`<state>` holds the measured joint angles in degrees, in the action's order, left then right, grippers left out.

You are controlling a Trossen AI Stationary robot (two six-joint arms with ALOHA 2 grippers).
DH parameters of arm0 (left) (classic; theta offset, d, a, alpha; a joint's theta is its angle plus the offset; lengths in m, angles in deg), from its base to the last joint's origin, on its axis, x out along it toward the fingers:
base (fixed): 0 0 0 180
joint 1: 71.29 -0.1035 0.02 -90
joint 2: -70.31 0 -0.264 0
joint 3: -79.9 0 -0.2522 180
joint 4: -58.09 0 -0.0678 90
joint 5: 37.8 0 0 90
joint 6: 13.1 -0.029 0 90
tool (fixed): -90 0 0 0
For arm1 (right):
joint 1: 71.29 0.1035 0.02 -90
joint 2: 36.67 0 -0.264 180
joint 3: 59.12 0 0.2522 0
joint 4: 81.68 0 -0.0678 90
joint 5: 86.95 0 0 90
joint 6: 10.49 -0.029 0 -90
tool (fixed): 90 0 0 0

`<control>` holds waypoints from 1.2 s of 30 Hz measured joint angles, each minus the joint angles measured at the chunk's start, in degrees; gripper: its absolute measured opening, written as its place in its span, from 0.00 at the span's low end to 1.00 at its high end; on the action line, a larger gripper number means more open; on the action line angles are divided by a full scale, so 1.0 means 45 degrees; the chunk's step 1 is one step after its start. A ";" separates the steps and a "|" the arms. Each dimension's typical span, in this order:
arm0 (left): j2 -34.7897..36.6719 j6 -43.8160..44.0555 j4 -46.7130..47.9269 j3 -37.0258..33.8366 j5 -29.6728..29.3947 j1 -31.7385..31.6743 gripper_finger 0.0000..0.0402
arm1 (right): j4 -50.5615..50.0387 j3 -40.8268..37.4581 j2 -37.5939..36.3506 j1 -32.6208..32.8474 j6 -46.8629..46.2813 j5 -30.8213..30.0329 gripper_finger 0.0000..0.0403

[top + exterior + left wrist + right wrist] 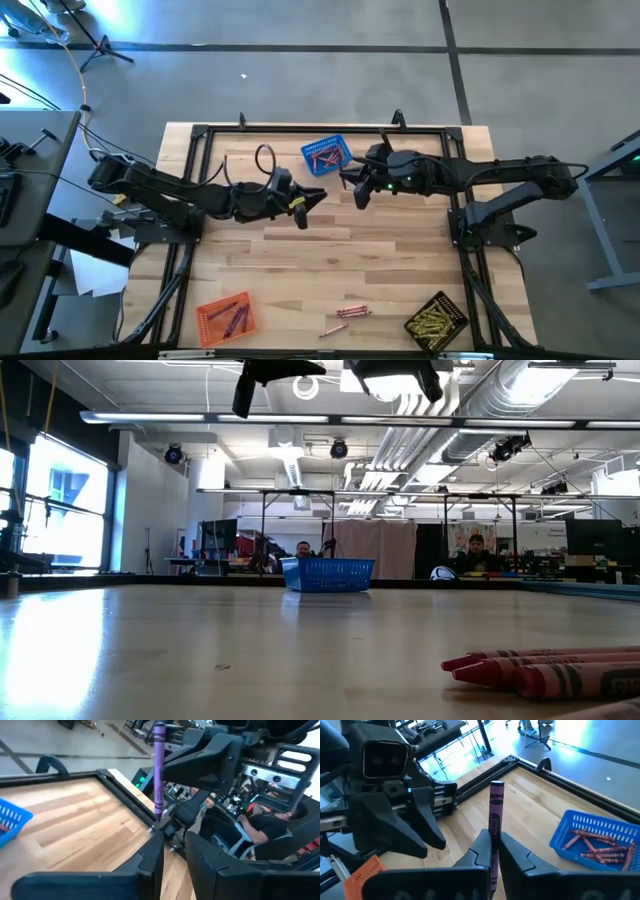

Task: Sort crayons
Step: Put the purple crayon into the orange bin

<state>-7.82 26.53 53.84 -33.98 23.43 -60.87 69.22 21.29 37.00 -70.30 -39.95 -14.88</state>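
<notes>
My right gripper is shut on a purple crayon, high above the far middle of the table. My left gripper faces it from the table's left, open, with nothing between its fingers. The crayon stands upright just beyond the left fingertips. In the high view the two grippers are a short gap apart. Other loose crayons lie flat on the table near the front edge. My right gripper pinches the purple crayon between its two fingers, about the middle of its paper sleeve. The fingers come from the table's right, slanting a little down. The flat upper end stands above the fingertips. The lower part runs back between the fingers, and the crayon is clear of the table.
A blue basket with red crayons stands at the far middle, just behind the grippers. An orange basket with purple crayons is at the front left. A black basket with yellow crayons is at the front right. A black frame borders the table.
</notes>
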 joint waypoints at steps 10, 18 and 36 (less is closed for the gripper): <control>-0.0087 -0.0723 -0.0595 0.0000 -0.0008 -0.0040 0.32 | 0.0983 0.0000 0.0049 0.0257 -0.0094 0.0350 0.04; -0.0365 -0.0832 -0.1462 0.0005 0.0023 -0.0269 0.42 | 0.2159 0.0005 0.0144 0.0666 -0.0108 0.0363 0.05; -0.0339 -0.0823 -0.1898 0.0063 0.0701 -0.0255 0.38 | 0.4137 0.0015 0.1277 0.0874 -0.0049 0.0423 0.05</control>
<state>-9.35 22.83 45.30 -33.70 26.58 -62.02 87.84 21.35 42.75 -66.36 -40.16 -12.98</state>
